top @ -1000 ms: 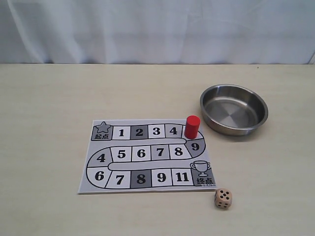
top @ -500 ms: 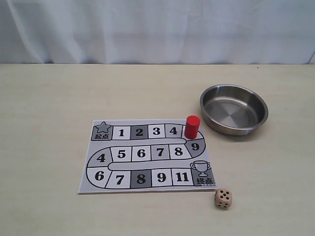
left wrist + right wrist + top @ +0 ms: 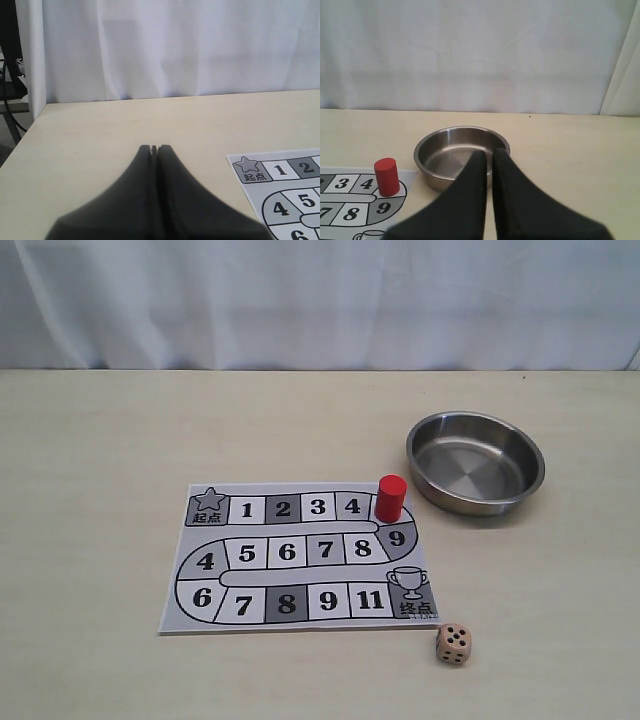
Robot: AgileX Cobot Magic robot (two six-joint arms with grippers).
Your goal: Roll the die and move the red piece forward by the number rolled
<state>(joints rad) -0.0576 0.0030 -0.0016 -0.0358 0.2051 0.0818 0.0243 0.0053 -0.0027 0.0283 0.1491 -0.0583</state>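
Nothing has moved since the earlier exterior frames: all items sit at the same positions.

Red piece (image 3: pixel 390 499): upright on the game board (image 3: pixel 300 555), on the bend of the track just right of square 4 and above square 9. It is near the steel bowl (image 3: pixel 476 416) but not touching it.

Die (image 3: pixel 454 643): on the bare surface (image 3: pixel 100 440), just off the board's lower right corner, beside the trophy square. Top face appears to show five pips.

Left tool (image 3: pixel 155 148): fingers pressed together, only a dark seam between them, holding nothing. It is over bare surface, with the star square and squares 1 and 2 of the board off to one side in the left wrist view.

Right tool (image 3: pixel 489 151): fingers closed to a thin slit, nothing between them. In the right wrist view the tips line up with the near rim of the bowl (image 3: pixel 460 129); the red piece (image 3: pixel 387 176) stands well to one side. Neither tool shows in the exterior view.
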